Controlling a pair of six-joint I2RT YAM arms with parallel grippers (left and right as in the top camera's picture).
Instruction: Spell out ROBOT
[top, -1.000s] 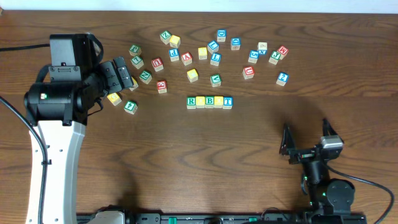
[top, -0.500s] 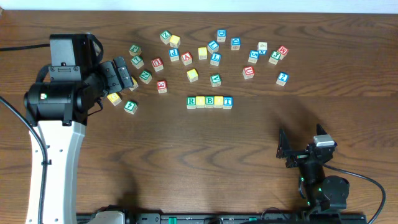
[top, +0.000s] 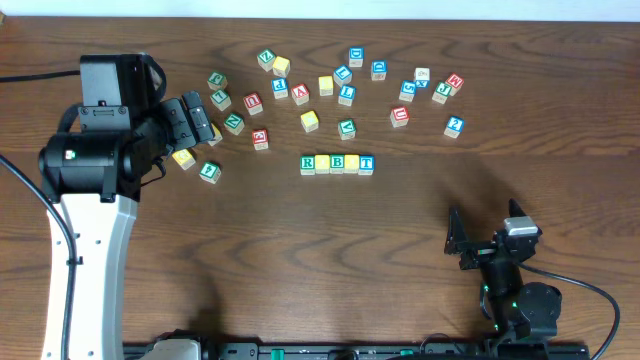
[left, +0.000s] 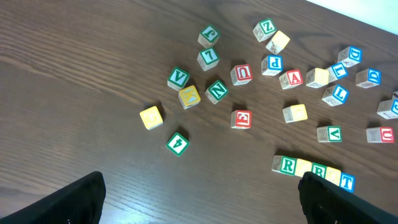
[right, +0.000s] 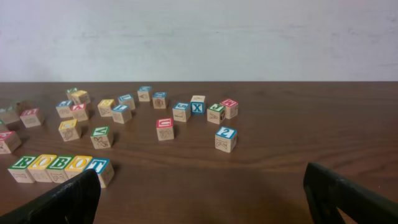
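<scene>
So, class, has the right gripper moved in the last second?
Yes: the right gripper sank slightly, towards the table.

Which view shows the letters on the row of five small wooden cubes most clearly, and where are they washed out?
Right wrist view: row of five small wooden cubes evenly lit, reads ROBOT. Overhead view: its two yellow-faced cubes washed out, letters unreadable. Left wrist view: the same; left gripper's black fingers blurred.

Dark wood-grain table, faint sheen, pale wooden ROBOT cubes, painted faces
</scene>
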